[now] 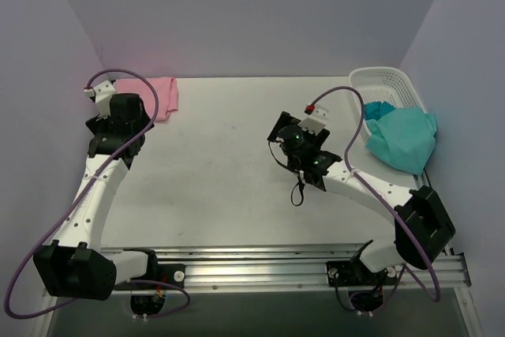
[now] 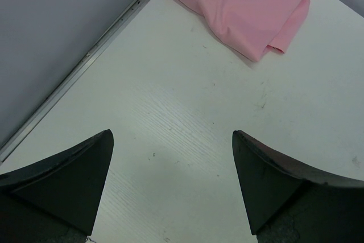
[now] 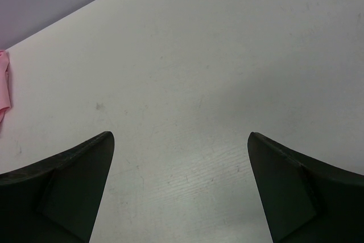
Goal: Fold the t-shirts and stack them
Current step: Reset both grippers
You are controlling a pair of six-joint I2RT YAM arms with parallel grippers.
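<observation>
While left gripper (image 2: pixel 172 136) gapes, right gripper (image 3: pixel 181 135) hovers open.

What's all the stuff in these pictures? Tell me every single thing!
pink t-shirt: one, light pink, folded at the table's far left corner
teal t-shirt: one, teal-green, spilling out of the basket on the right
basket: one, white lattice, far right corner
table: one, white, under everything
rail: one, silvery metal, near edge
left arm: one, white and black, reaching toward the pink t-shirt
right arm: one, white and black, reaching toward the table's middle
left gripper: one, black, open over bare table
right gripper: one, black, open over bare table
</observation>
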